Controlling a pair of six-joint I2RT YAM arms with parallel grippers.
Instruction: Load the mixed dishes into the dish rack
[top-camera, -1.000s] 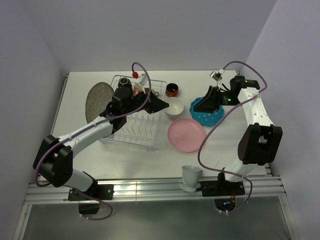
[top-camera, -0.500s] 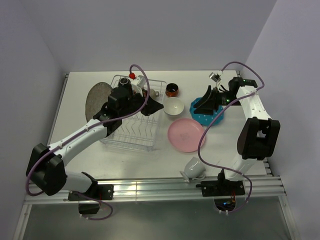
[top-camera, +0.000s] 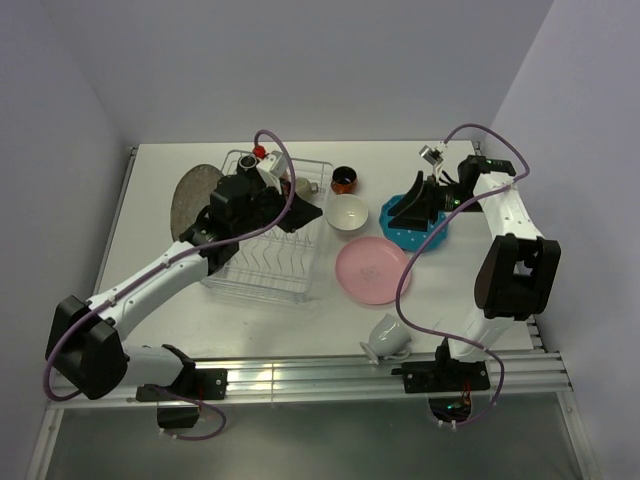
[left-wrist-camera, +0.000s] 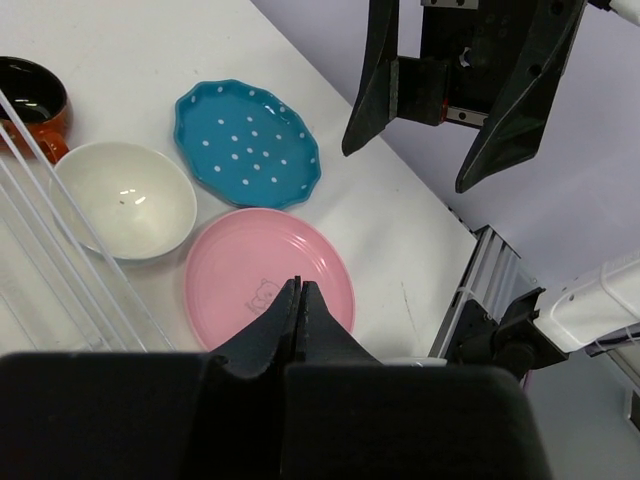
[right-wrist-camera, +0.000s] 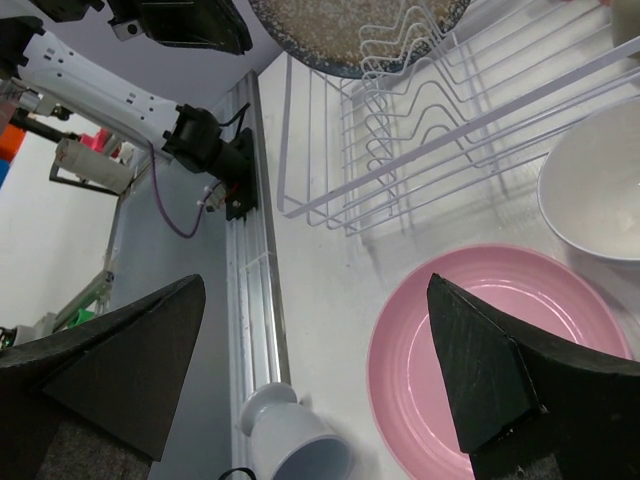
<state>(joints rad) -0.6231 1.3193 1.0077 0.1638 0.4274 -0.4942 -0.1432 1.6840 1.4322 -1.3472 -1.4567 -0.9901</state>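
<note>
I'm hovering L claw (left-wrist-camera: 300, 287) pinched shut, empty, beside the dish rack (top-camera: 262, 270); R claw (top-camera: 418, 215) is gaping fully, empty, by the teal dotted plate (left-wrist-camera: 247, 143).

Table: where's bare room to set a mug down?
Bare: the near-left table between the dish rack and the front edge, left of the pale blue mug. Crowded: right of the rack, around white bowl, pink plate, teal plate.

Bowl (top-camera: 347, 213) right of rack (top-camera: 266, 270); plate (top-camera: 372, 270) before bowl.
</note>
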